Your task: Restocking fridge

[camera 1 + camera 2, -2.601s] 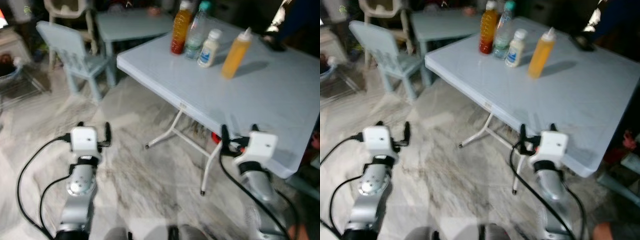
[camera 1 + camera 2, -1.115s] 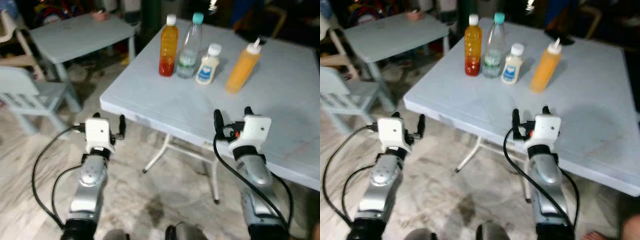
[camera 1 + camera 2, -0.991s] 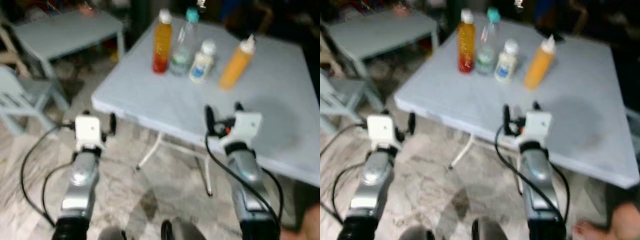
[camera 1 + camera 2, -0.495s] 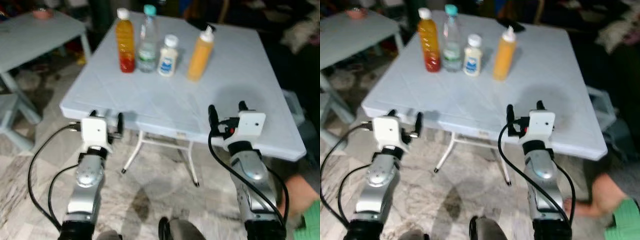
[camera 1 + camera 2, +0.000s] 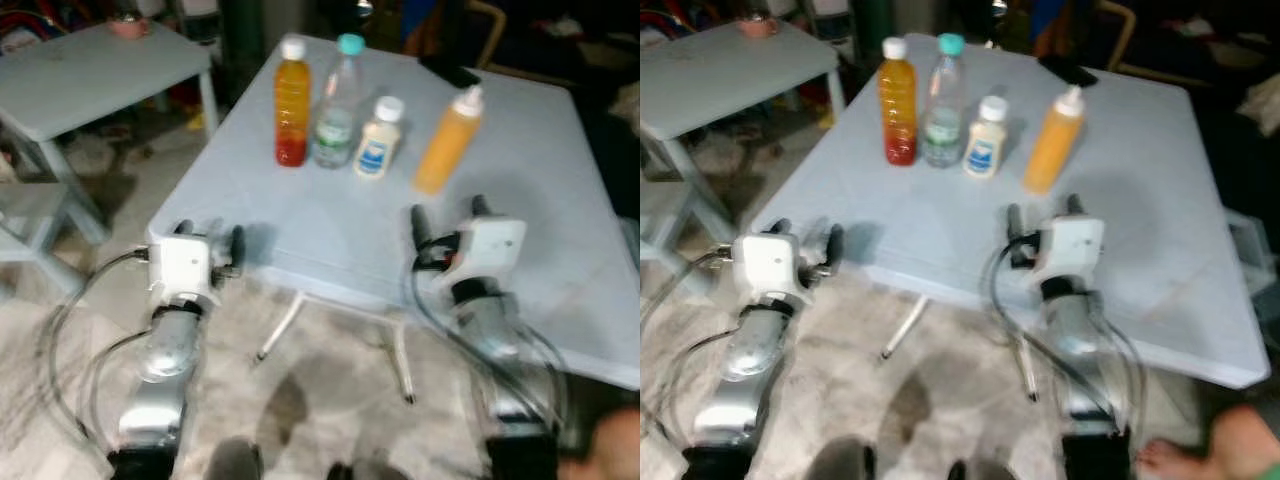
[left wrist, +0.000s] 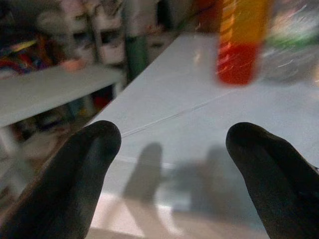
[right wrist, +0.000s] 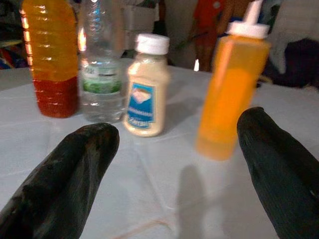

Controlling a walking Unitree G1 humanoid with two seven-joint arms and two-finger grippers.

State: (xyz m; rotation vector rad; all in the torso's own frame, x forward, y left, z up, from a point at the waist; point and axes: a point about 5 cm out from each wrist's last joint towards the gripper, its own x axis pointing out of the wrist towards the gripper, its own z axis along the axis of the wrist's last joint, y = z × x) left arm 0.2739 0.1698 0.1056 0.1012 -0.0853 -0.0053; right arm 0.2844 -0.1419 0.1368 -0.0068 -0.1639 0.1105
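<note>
Right wrist view: right gripper (image 7: 174,174) fingers spread wide, empty, facing bottles; left gripper (image 6: 169,174) likewise, touching nothing.

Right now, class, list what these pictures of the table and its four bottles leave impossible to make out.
- Label text on the small white-capped bottle: blurred in the right wrist view, too small in the eye views.
- Top of the orange juice bottle: cut off by the left wrist view's edge.
- Dark flat object at the table's far edge: too small to identify.
</note>
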